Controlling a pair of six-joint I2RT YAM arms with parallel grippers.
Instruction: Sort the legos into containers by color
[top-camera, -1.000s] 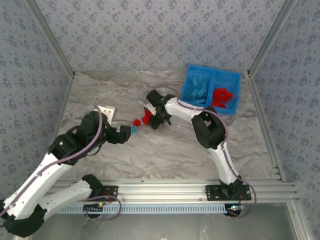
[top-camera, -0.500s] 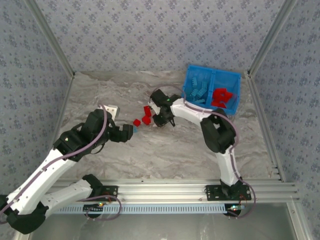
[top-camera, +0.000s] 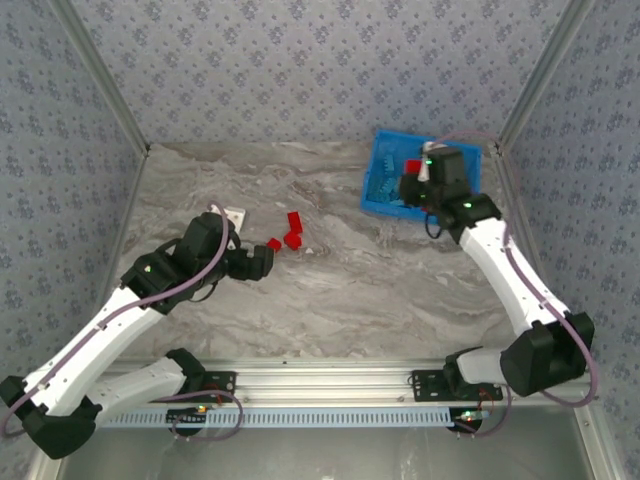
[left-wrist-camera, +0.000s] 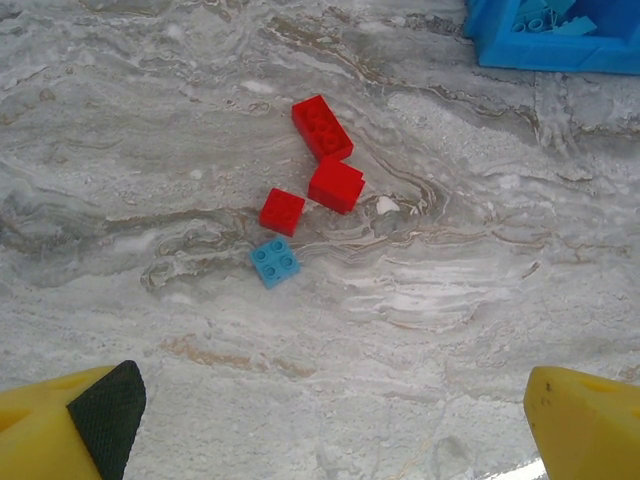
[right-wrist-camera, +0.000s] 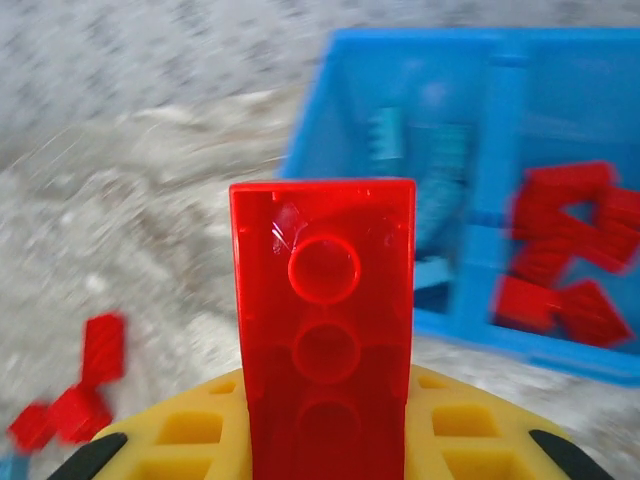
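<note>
Color picks each brick's home, so your right end effector (top-camera: 413, 176) pinches a long red brick (right-wrist-camera: 322, 330) above the blue bin (top-camera: 383, 148) at the far right, likely for its red side, while your left end effector (left-wrist-camera: 330, 420) hangs wide over loose bricks (left-wrist-camera: 337, 186) on the tabletop (left-wrist-camera: 450, 300).

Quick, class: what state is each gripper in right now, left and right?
Left gripper: open, holding nothing.
Right gripper: closed on a red lego.
</note>
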